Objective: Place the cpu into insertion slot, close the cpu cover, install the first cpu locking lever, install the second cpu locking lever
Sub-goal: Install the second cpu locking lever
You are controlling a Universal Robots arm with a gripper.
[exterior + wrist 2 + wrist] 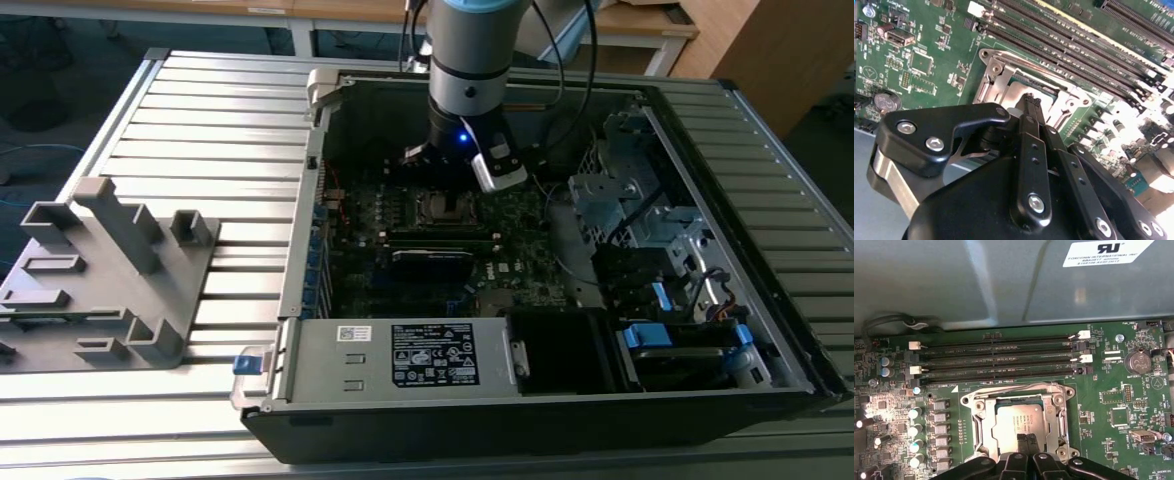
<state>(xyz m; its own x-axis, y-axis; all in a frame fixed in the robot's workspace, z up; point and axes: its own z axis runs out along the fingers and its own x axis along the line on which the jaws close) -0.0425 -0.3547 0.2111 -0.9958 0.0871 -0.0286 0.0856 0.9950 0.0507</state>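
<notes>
Claw (1026, 439) narrowed, fingertips together, tips just over the cpu (1016, 422) inside the cpu cover (1054, 412), arm upright.

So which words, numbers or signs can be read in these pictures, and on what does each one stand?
White label on the grey panel: "FOXCONN INTERNATIONAL".
Black-and-white label on the power supply: blurred.
White print on the motherboard: "BATTERY1" by the coin cell, most of the rest too small.
Print on the cpu: too faint.
Little else can be quoted safely.
</notes>
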